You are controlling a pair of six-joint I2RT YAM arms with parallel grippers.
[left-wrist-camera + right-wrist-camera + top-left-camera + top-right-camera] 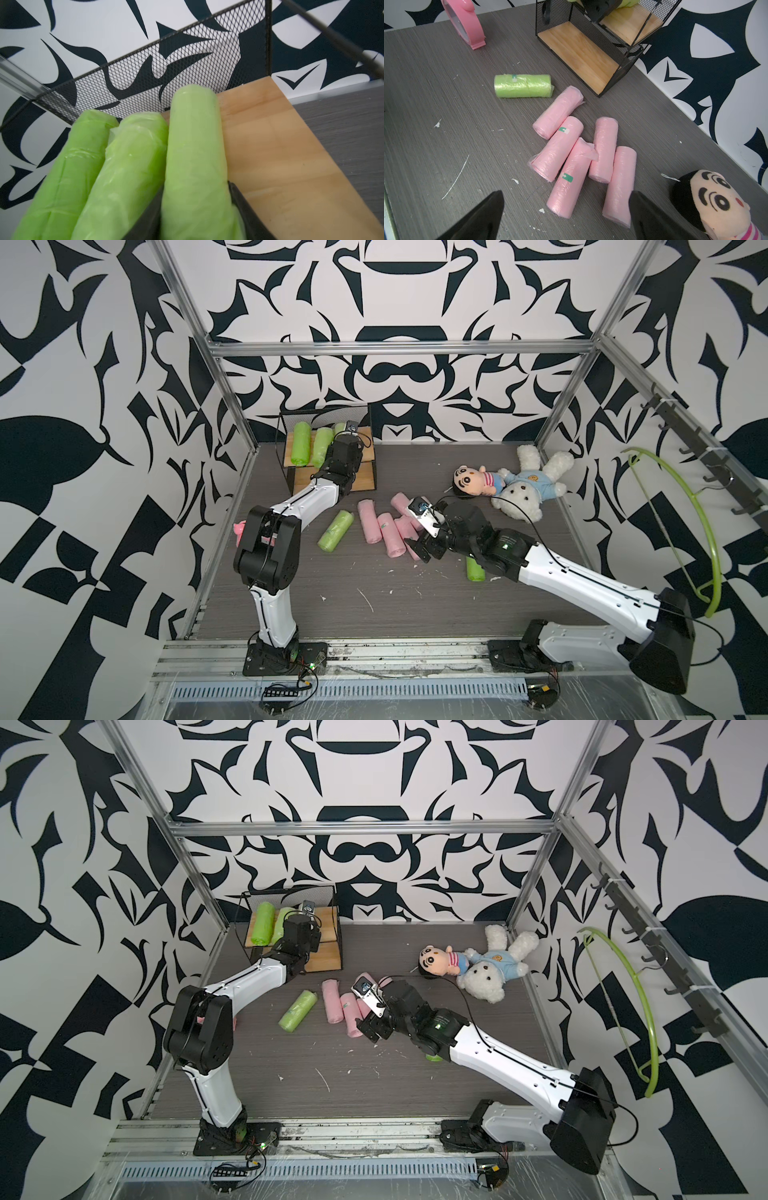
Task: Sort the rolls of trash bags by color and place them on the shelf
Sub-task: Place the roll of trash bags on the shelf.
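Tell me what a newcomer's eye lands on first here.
Three lime-green rolls lie side by side on the shelf's top board, the left gripper flanking one. Five pink rolls cluster on the grey table below the open right gripper. Two plush toys lie toward the back right.

Black-and-white swirling pattern walls (395, 290) enclose the space on three sides, braced by a silver aluminium frame (399, 349) across the upper centre. The grey wood-grain bench (415, 614) carries scattered white scraps. At right, a hook rail (706, 464) holds a green hanger (702, 522). Lighting is even.
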